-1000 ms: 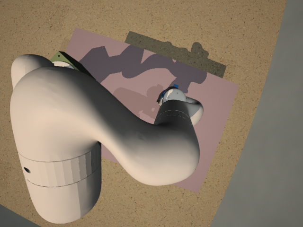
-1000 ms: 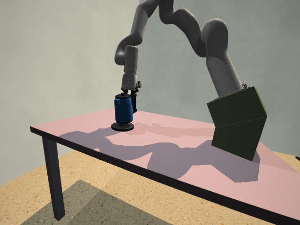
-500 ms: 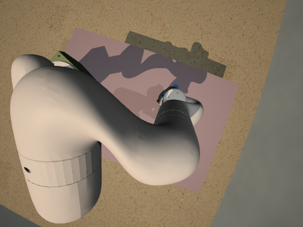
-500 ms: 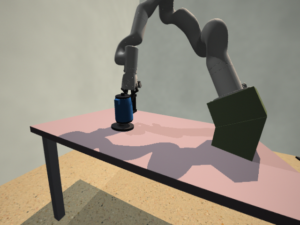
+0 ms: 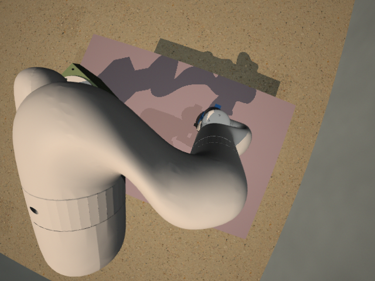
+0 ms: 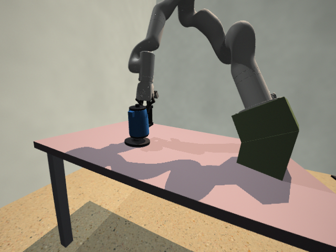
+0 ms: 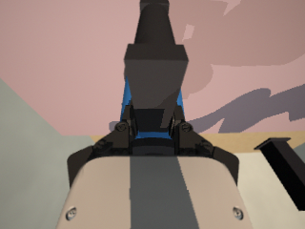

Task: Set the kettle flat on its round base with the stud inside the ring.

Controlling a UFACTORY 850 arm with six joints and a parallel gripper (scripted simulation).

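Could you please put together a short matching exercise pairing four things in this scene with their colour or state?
Things:
1. kettle
2. round base
3. gripper
4. arm's pedestal

Descriptions:
A. dark green block on the table
B. blue body, black lid, directly over the black disk
C. shut on the kettle's black handle
D. black disk lying flat on the pink table top

Pairs: 1-B, 2-D, 3-C, 4-A
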